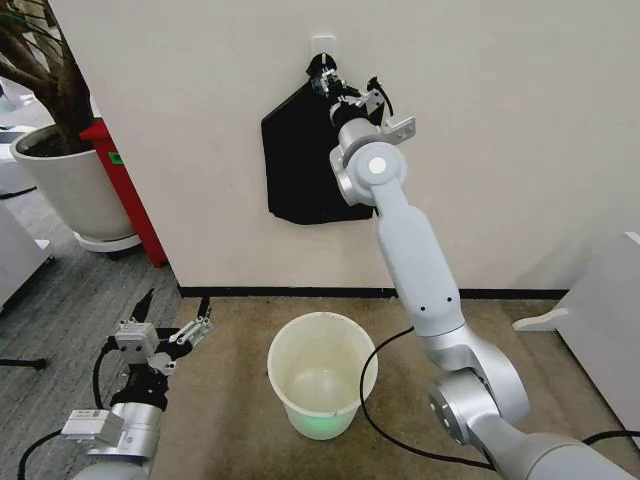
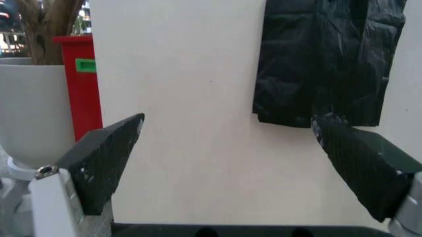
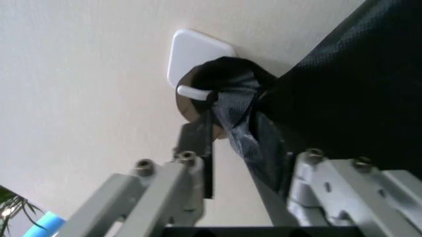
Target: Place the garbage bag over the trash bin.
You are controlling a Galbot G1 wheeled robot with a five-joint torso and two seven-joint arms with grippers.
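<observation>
Left gripper (image 1: pixel 176 318) gapes low; right gripper (image 3: pixel 231 148) straddles hooked garbage bag (image 1: pixel 300 165) (jaws apart).

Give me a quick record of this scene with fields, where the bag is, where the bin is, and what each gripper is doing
garbage bag: black, hanging flat on the wall, its bunched top looped over a white wall hook
trash bin: white, upright on the floor below the bag, nothing in it, no bag over it
right gripper: raised to the hook, fingers either side of the bag's top strand, not yet closed on it
left gripper: low at the robot's left, open, holding nothing
nearby: plant pot and red stand left of the wall
</observation>
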